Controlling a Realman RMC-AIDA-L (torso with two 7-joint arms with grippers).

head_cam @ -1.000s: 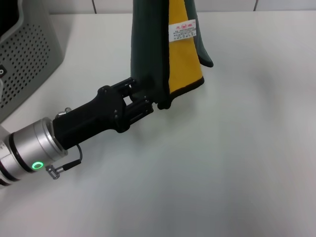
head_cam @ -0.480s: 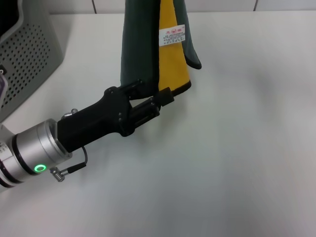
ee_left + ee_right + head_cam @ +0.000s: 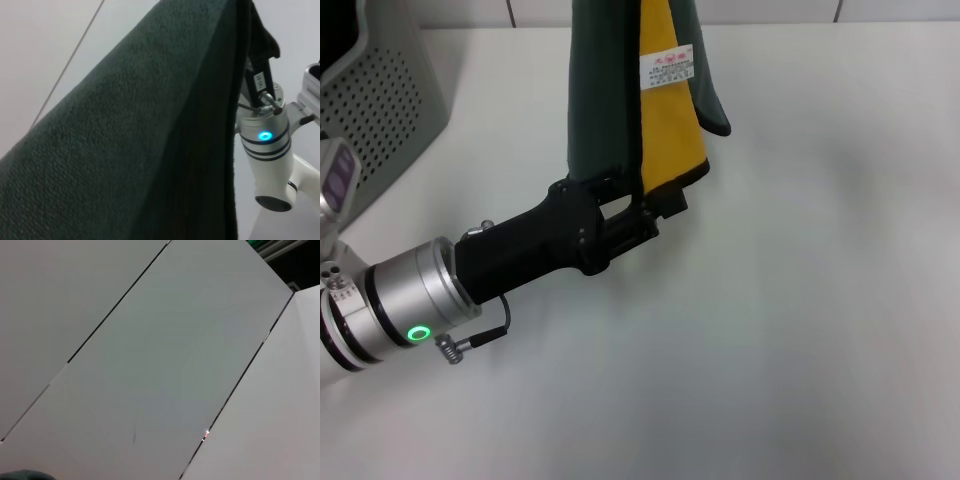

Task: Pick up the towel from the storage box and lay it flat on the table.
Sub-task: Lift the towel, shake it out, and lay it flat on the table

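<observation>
the towel (image 3: 620, 90) is hanging vertically above the table (image 3: 800, 300), its upper part running out past the top edge of the head view. the dark grey-green face is showing toward the robot's left, a yellow strip toward the right, with the black piped edge along the bottom hem and a small white label (image 3: 666, 67) on the yellow part. a further dark fold is drooping on the far right side of the cloth.

the left gripper (image 3: 655, 205) is reaching in from the lower left of the head view, black fingers sitting at the lower hem of the towel, about half open and touching the bottom corner where yellow meets the piping. whether the fingers are actually pinching the hem, cannot tell. green ring light lit on the left wrist.

in the left wrist view the dark face of the towel is filling most of the picture; beyond it the other arm's white wrist with a blue ring light (image 3: 264, 135) is visible, its gripper hidden behind the cloth edge.

a grey perforated storage box (image 3: 380, 110) is standing at the table's far left.

the right wrist view is showing mostly pale wall panels.
</observation>
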